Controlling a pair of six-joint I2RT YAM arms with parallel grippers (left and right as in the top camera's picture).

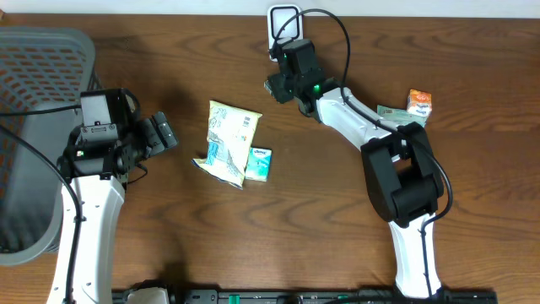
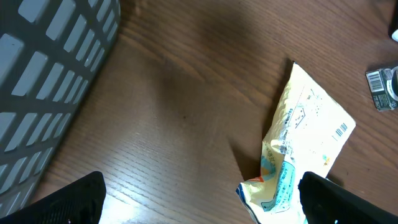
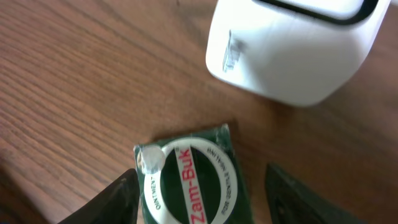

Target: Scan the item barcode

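Overhead, a yellow packet [image 1: 229, 139] and tissue pack [image 1: 260, 162] lie well short of the white scanner [image 1: 284, 24]. Right gripper [image 3: 200, 177] is open around the Zam-Buk box [image 3: 186, 190] just before the scanner; left gripper [image 1: 166, 132] gapes empty.

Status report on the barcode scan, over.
Left gripper open, empty. Right gripper open around Zam-Buk box, just short of white scanner. Nothing between box and scanner.

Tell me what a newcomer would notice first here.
The right gripper is open around a green Zam-Buk box just in front of the white scanner at the table's far edge. Mid-table lies a crumpled yellow packet with a small blue tissue pack beside it, and a grey basket fills the left edge.
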